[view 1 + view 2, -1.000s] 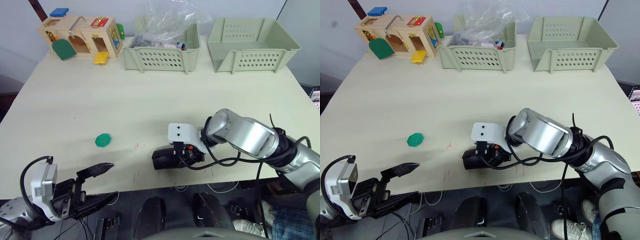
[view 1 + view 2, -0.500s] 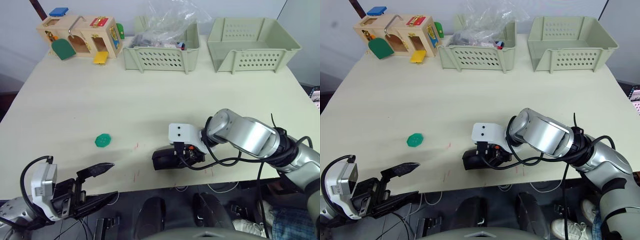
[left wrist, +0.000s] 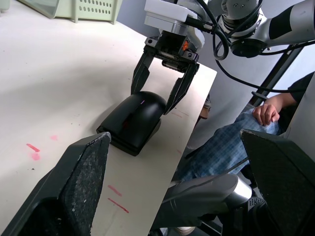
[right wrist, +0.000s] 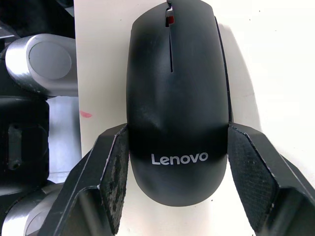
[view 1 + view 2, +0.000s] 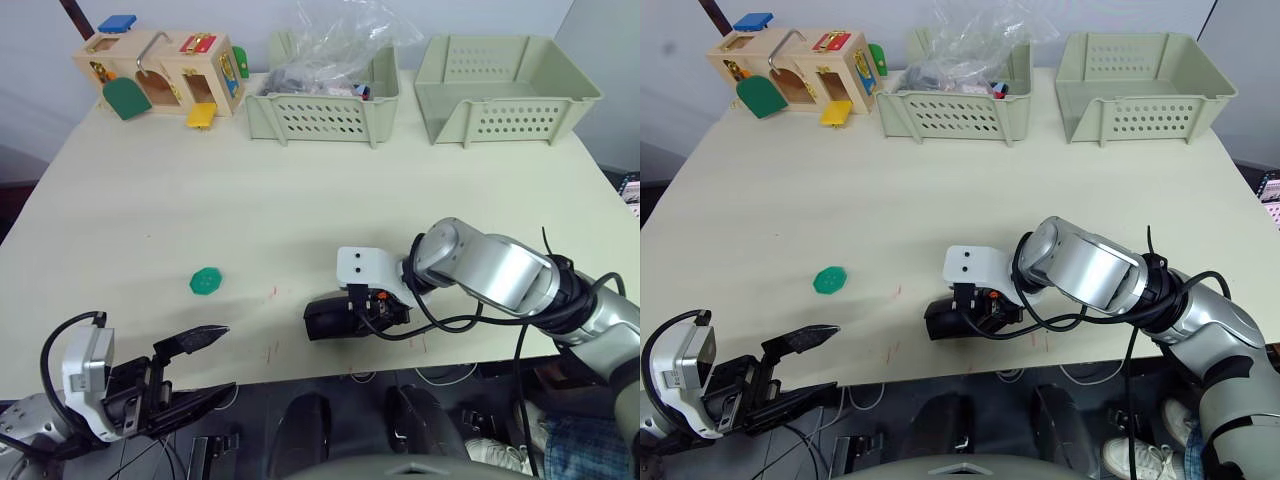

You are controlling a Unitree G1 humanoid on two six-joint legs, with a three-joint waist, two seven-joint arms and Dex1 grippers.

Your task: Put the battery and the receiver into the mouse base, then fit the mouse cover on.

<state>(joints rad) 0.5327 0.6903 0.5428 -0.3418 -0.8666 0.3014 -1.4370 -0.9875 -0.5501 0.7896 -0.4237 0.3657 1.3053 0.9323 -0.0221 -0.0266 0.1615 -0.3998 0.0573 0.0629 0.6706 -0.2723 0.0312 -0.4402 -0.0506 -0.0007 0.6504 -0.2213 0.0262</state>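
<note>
The mouse base [image 4: 177, 93], with the mouse cover [image 4: 178, 162] already seated on it, lies on the tabletop [image 5: 300, 190] near the front edge. The right hand [image 3: 164, 96] straddles its rear, fingers [image 4: 115, 182] spread at either side; whether they press the shell is unclear. The left hand [image 5: 205, 368] hangs off the front edge, well apart from the mouse, released and holding nothing.

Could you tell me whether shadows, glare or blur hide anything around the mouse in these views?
Right wrist view: the mouse cover is sharp, its Lenovo print legible, with soft sheen and no harsh glare. Left wrist view: the left gripper's fingers loom blurred up close, while the right gripper straddling the mouse is crisp. Left eye view: even light, a faint shadow on the table.
</note>
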